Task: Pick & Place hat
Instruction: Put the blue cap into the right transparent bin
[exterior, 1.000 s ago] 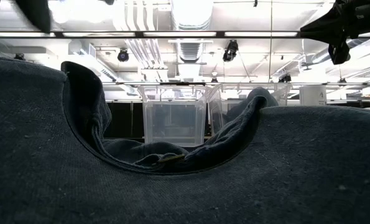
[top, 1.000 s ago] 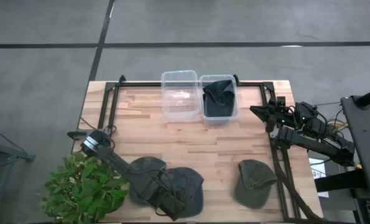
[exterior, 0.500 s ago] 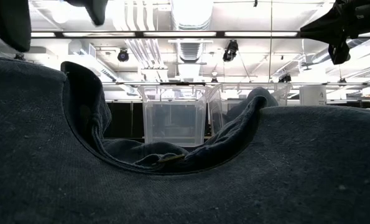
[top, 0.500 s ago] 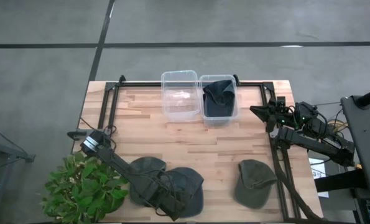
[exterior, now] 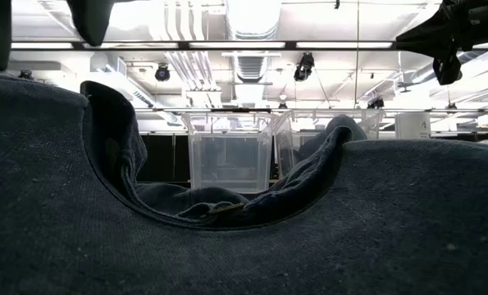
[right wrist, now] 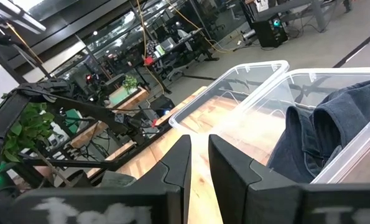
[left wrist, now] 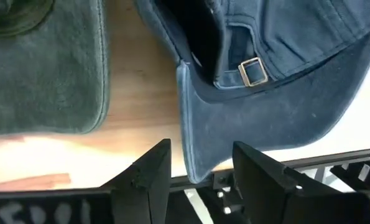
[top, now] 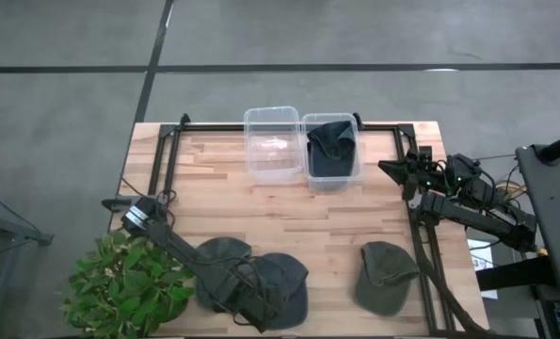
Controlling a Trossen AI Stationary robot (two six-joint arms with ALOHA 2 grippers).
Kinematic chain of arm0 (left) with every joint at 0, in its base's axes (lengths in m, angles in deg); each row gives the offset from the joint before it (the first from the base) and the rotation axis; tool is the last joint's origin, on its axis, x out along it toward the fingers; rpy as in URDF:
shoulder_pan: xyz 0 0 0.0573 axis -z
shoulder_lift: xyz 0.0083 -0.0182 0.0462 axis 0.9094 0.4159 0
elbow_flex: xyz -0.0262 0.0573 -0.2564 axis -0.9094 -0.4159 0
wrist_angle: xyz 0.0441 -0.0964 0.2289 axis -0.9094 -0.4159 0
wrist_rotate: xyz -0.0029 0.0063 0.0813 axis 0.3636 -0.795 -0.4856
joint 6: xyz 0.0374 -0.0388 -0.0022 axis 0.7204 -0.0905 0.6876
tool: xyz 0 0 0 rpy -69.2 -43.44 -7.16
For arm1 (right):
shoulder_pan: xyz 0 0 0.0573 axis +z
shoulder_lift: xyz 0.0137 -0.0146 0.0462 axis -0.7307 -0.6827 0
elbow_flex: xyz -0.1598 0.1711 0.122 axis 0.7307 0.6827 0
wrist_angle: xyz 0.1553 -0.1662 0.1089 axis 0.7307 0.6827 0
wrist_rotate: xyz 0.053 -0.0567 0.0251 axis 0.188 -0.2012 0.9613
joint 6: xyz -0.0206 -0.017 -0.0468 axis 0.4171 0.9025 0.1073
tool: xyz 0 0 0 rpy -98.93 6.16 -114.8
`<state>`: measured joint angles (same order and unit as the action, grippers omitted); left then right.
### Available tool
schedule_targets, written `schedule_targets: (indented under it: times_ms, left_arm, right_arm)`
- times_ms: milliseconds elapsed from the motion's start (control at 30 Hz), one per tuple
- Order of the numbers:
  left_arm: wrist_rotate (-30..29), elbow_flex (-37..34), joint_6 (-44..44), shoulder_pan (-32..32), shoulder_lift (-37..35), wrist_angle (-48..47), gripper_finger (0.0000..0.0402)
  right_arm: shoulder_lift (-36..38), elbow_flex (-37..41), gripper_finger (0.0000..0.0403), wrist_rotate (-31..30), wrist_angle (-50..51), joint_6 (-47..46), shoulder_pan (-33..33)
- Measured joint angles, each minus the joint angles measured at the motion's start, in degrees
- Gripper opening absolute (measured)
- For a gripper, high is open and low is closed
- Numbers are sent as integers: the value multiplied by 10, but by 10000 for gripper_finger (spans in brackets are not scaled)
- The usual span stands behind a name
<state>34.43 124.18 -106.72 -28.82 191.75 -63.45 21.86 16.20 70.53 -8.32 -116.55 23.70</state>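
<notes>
Blue hat (left wrist: 278, 81) lies at near edge of tabletop (top: 261, 212); its brim edge is straddled by the left gripper (left wrist: 194, 177), jaws parted, nothing held. Right gripper (right wrist: 197, 168) parked far right, jaws nearly closed, empty.

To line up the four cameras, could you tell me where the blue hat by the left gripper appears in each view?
High view: blue hat at the near edge, under the left gripper.
Low view: it fills the foreground.
Left wrist view: brim and buckle strap beyond the fingers.
Right wrist view: not in it.
Shared landmark: the empty clear bin.
</notes>
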Motion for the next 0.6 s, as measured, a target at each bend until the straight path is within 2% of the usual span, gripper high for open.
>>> schedule_targets:
  times_ms: [133, 300, 600]
  left_arm:
    - [0, -20, 3, 0, 0, 14, 163]
    - [0, -45, 9, -1, 1, 77, 162]
    - [2, -70, 8, -1, 1, 85, 163]
  right_arm:
    - [0, 0, 52, 0, 0, 0, 0]
    - [0, 0, 52, 0, 0, 0, 0]
    - [0, 0, 52, 0, 0, 0, 0]
